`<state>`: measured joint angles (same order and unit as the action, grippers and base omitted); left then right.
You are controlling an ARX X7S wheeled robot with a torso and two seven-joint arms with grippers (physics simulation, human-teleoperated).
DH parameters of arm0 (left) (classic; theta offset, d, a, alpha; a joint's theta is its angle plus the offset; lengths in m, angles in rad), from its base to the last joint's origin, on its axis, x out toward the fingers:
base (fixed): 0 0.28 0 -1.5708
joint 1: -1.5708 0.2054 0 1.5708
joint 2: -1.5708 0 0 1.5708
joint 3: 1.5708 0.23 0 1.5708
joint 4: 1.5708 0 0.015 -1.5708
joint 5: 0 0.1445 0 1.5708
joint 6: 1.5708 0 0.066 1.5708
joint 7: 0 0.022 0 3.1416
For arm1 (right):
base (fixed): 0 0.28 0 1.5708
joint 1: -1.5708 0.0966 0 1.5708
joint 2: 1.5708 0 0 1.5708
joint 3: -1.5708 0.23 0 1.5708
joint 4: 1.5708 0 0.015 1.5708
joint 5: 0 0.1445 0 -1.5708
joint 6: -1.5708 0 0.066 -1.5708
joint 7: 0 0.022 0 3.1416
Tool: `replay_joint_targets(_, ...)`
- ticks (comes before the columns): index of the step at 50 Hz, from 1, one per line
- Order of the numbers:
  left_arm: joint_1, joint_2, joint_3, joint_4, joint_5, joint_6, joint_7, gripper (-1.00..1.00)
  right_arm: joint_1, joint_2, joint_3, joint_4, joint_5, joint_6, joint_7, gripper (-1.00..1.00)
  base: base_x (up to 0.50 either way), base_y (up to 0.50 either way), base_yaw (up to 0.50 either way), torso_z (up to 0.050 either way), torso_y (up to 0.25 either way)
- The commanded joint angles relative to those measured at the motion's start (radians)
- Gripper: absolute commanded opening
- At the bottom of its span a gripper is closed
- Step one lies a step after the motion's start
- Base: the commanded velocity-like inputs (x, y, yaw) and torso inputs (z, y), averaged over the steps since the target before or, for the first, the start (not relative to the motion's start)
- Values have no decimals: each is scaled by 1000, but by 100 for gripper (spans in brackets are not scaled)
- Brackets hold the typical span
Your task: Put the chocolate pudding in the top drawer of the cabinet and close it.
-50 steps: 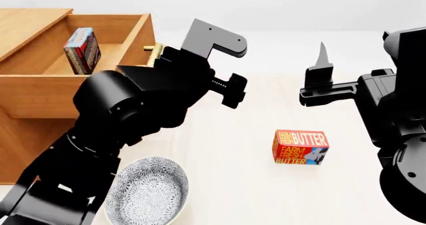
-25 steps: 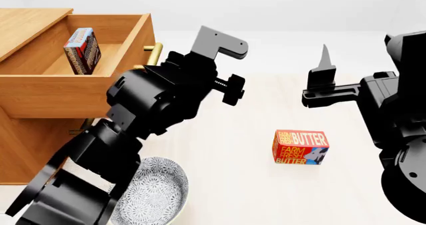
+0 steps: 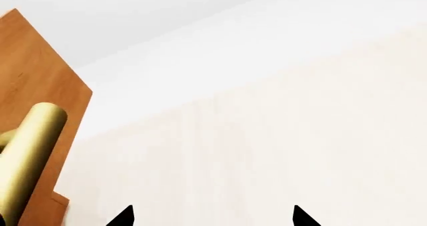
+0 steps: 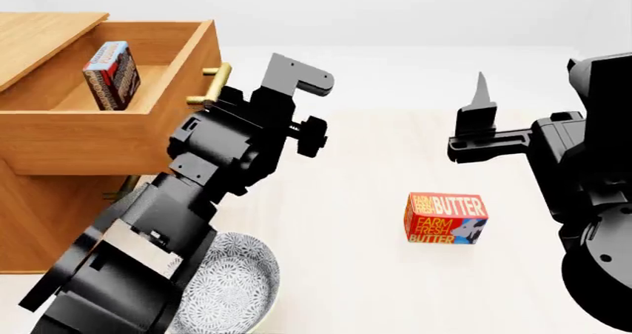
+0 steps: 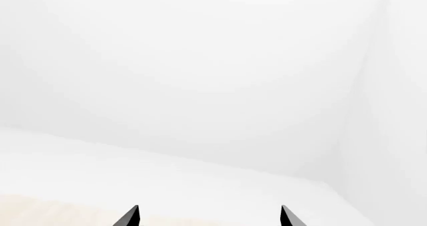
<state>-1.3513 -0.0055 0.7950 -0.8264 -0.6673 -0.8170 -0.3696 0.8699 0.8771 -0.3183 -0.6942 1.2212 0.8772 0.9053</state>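
Note:
The light-brown cabinet (image 4: 40, 201) stands at the left with its top drawer (image 4: 109, 138) pulled open. The chocolate pudding (image 4: 111, 75), a thin blue and red-brown box, stands on edge inside it. The drawer's brass handle (image 4: 212, 82) (image 3: 27, 161) sticks out of the wooden front (image 3: 40, 70). My left gripper (image 4: 304, 76) (image 3: 212, 218) is open and empty just to the right of that handle, with bare table between its fingertips. My right gripper (image 4: 481, 93) (image 5: 209, 218) hangs open and empty above the table at the right, facing the white wall.
A red-orange Farm Fresh Butter box (image 4: 446, 218) stands on the table below my right gripper. A patterned grey bowl (image 4: 237, 278) sits at the front, partly behind my left arm. The lower drawer's handle (image 4: 123, 188) shows beside that arm.
My left arm has swung left, bringing the gripper closer to the drawer handle. The drawer front and the pudding have shifted slightly left, into the cabinet. The right arm is nearly still.

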Motion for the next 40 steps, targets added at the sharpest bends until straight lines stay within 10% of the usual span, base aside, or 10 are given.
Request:
replay_joint_targets(1, -36, -16, 25, -116, -108, 104, 32, 100, -13, 3, 2, 2, -8, -10, -4, 100, 0, 0, 0, 0, 0)
replay_joint_targets(40, -153, -90, -2, -410, -96, 234, 121, 100, 49, -38, -43, 16, -5, 30, 11, 100, 0, 0, 0, 0, 0)
